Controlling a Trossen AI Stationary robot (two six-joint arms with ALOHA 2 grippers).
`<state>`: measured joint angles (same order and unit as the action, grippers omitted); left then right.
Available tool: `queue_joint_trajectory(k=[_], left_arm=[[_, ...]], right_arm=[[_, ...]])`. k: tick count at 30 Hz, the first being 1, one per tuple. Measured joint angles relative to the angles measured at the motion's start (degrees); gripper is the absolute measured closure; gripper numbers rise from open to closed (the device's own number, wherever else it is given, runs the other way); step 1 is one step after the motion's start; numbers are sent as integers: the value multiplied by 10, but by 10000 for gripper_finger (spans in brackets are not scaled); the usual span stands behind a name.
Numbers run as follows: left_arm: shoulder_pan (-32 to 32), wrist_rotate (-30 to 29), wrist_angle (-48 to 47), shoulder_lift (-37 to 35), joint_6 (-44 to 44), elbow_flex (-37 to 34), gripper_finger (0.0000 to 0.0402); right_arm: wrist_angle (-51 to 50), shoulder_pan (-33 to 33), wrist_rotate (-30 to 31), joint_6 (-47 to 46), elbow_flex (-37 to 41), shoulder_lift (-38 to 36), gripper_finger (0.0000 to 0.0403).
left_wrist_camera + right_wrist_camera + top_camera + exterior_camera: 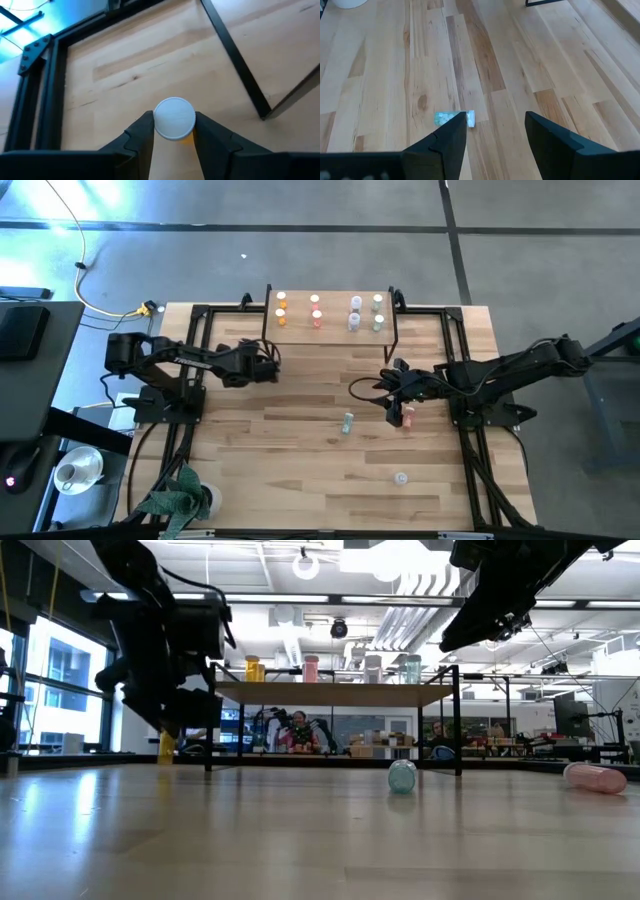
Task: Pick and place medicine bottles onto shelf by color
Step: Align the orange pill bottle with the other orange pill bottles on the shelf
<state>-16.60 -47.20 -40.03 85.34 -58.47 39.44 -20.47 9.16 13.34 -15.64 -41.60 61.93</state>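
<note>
- The left pincer (172,131) is sitting low over the left part of the desk (300,470), in front of the shelf's left end, its two fingers (140,137) pressing on either side of an orange bottle (174,119) that is upright just off the wood, white cap facing the wrist camera
- Judging from this, the step in hand is the pick of that orange bottle; the grip looks made, and the bottle is just beginning to lift
- The shelf (335,328) is standing at the far edge of the desk, already carrying bottles grouped by colour: orange ones at its left end, then pink-red, then pale ones, then green at the right
- The next move is probably calling for the straight lift to go on, high enough to clear the shelf board, then a carry to the orange group without knocking the bottles standing there
- The right pincer (495,131) is hovering over the right-centre of the desk with its fingers apart and holding nothing
- A teal bottle (347,422) is lying on its side near the desk's middle, a pink-red bottle (408,418) is lying just beside the right pincer, and a pale bottle (401,477) is resting nearer the front edge; these are waiting to be sorted
</note>
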Motion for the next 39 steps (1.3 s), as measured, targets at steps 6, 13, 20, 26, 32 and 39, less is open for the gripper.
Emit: queue_joint_trajectory(k=[6,13,20,26,32,39], left_arm=[[0,-7,-52,-48,-6,20,287],[-3,-43,-106,-126,28,62,287],[-21,-57,-132,-199,110,117,287],[-22,-47,-130,-231,200,175,287],[16,-28,-97,-224,274,219,287],[65,5,0,-187,338,221,287]], right_arm=[[-1,0,0,0,0,0,210],[-3,0,0,-13,0,0,210],[-7,0,0,-13,0,0,210],[-7,0,0,-15,0,0,210],[-7,0,0,-14,0,0,210],[-7,0,0,-16,0,0,210]])
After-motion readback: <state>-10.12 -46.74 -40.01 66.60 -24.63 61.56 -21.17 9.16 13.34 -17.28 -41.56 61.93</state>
